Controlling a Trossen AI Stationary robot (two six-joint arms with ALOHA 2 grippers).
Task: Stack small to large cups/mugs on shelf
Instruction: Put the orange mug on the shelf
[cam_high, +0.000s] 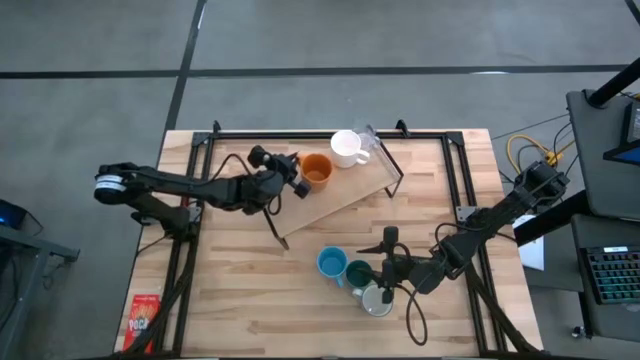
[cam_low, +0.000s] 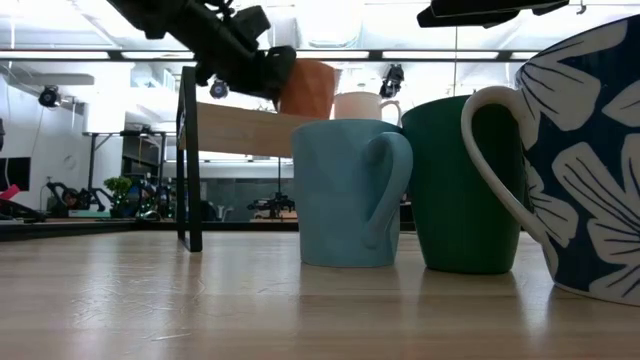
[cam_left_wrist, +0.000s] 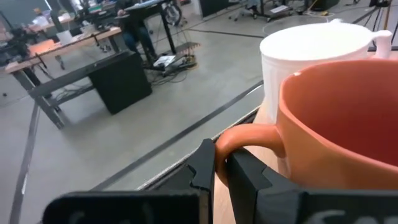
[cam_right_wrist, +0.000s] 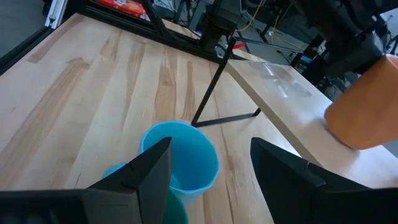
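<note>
The light-wood shelf stands slantwise on the table on black wire legs. A white mug stands on it, and the orange mug is beside that one. My left gripper is shut on the orange mug. On the table near the front stand a light blue mug, a dark teal mug and a mug that is pale inside, dark blue with white leaves in the low view. My right gripper is open and empty above the dark teal mug. My left gripper pinches the orange mug's handle loop between its two fingers, coming about level from the table's left side. The mug is upright, mouth up, over the shelf's plank. Whether its bottom rests on the plank, I cannot tell.
A clear glass stands at the shelf's far end beside the white mug. A red packet lies at the table's near left corner. Black frame rails run along the table's sides. The shelf's wire leg stands near the blue mug.
</note>
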